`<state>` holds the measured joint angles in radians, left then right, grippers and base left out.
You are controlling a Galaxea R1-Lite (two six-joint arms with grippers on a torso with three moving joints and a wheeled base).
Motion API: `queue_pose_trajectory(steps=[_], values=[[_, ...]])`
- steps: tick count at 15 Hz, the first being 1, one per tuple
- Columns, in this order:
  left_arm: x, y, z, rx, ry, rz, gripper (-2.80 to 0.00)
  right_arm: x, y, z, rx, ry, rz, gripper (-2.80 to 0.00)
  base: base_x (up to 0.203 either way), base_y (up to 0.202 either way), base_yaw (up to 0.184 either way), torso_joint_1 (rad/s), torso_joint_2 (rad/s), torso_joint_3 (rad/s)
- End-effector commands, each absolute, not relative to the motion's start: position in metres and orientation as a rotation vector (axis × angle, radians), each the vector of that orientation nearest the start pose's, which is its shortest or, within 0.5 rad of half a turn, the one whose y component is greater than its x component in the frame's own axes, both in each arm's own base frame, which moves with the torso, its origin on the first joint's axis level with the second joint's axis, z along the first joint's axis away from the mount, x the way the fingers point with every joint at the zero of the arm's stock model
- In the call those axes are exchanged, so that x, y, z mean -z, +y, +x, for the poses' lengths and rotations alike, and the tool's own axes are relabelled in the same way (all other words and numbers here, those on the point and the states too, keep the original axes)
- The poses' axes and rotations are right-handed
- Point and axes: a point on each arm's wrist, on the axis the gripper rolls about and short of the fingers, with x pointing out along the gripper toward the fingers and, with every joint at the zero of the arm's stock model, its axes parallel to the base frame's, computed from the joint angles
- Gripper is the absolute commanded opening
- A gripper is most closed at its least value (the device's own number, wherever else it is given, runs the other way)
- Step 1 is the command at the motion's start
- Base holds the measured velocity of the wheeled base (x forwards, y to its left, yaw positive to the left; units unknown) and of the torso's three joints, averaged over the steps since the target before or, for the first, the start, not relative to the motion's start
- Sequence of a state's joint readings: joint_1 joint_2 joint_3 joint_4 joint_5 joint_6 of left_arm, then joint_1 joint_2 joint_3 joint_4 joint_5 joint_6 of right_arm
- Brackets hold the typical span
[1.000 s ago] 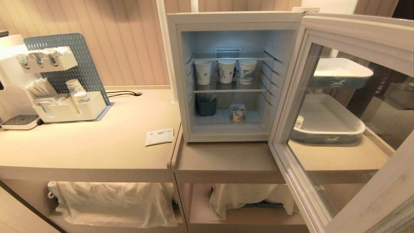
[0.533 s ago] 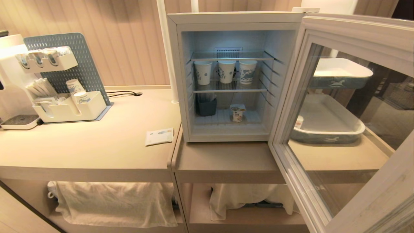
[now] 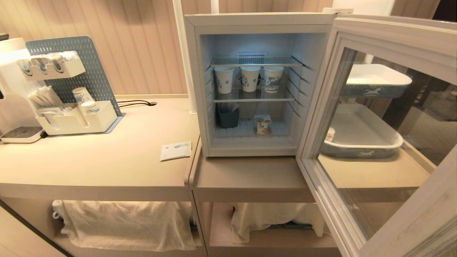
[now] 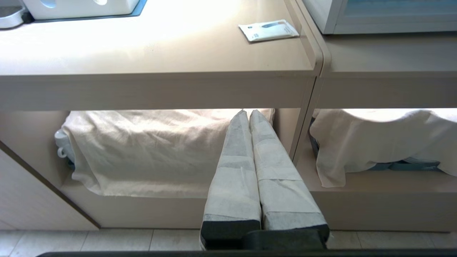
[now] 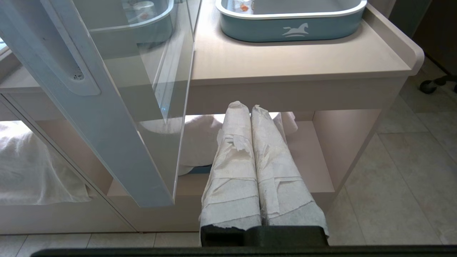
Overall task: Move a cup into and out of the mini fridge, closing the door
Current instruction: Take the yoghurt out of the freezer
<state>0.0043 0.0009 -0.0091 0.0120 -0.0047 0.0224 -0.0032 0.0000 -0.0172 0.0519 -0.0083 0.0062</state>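
Note:
The white mini fridge (image 3: 194,89) stands on the counter, lit inside. Its glass door (image 3: 375,142) is swung wide open to the right. The cup (image 3: 262,124), squat and white with a fruit print, sits on the fridge floor. Neither arm shows in the head view. My left gripper (image 4: 248,112) is shut and empty, low in front of the counter's lower shelf. My right gripper (image 5: 246,105) is also shut and empty, low beside the open door (image 5: 89,107).
Three taller paper cups (image 3: 250,79) line the fridge's middle shelf, and a dark bin (image 3: 227,116) sits below. A packet (image 3: 175,150) lies on the counter. A blue-sided tray (image 5: 289,21) holding a small cup sits behind the door. Cloths (image 4: 150,150) cover the lower shelves.

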Motion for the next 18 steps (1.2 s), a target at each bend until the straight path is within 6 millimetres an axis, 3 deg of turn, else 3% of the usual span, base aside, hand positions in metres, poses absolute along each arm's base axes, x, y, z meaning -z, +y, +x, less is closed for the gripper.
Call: queue_pose_trajectory(steps=[1, 7, 13, 18], values=[[-0.0745, -0.0002, -0.0228, 0.0, 0.009, 0.021, -2.8, -0.0751, -0.0001, -0.0241, 0.012, 0.036, 0.006, -2.8, 0.0, 0.0, 0.0, 0.0, 0.0, 0.0], [-0.0742, -0.0002, -0.0227, 0.0, 0.01, 0.021, -2.8, -0.0751, -0.0001, -0.0241, 0.012, 0.036, 0.006, -2.8, -0.088, 0.0, 0.0, 0.004, 0.0, 0.002], [-0.0743, -0.0002, -0.0227, 0.0, 0.009, 0.012, -2.8, -0.0752, -0.0001, -0.0241, 0.012, 0.036, 0.006, -2.8, 0.0, 0.0, 0.0, 0.0, 0.0, 0.0], [-0.0743, -0.0002, -0.0227, 0.0, 0.009, 0.012, -2.8, -0.0748, -0.0001, -0.024, 0.012, 0.037, 0.006, -2.8, -0.001, 0.147, -0.002, 0.001, 0.0, 0.003]])
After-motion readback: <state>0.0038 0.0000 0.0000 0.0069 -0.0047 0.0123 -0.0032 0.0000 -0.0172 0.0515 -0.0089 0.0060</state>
